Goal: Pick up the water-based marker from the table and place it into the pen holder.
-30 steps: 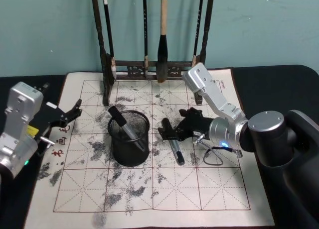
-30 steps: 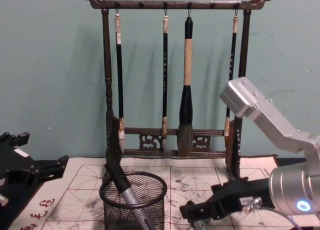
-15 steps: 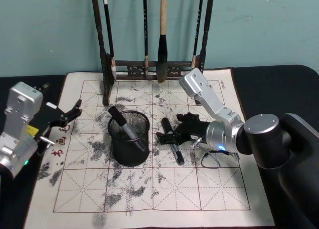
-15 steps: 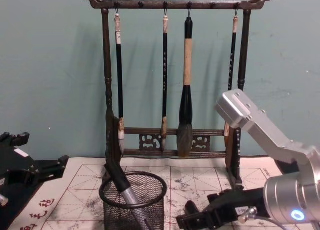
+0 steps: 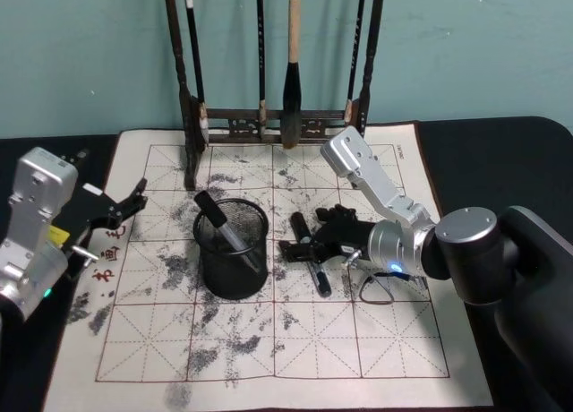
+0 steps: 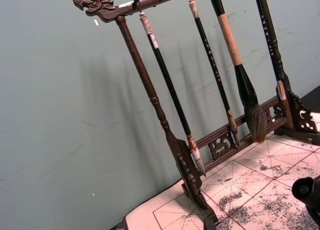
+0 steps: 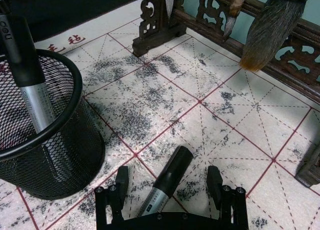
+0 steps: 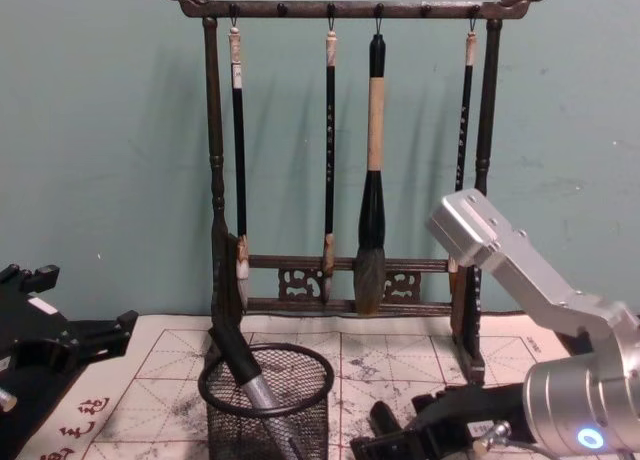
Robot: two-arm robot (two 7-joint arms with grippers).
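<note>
The right tool (image 5: 303, 245) sits low over the grid-lined paper mat (image 5: 269, 340). It is released, with its fingers (image 7: 121, 179) standing either side of the water-based marker (image 5: 320, 280) and a gap on both sides. The marker lies flat on the mat just right of the pen holder (image 5: 228, 270), apart from it. Another marker (image 5: 220, 226) leans inside the holder. The left tool (image 5: 134, 204) hangs at the mat's left edge, parted and empty.
</note>
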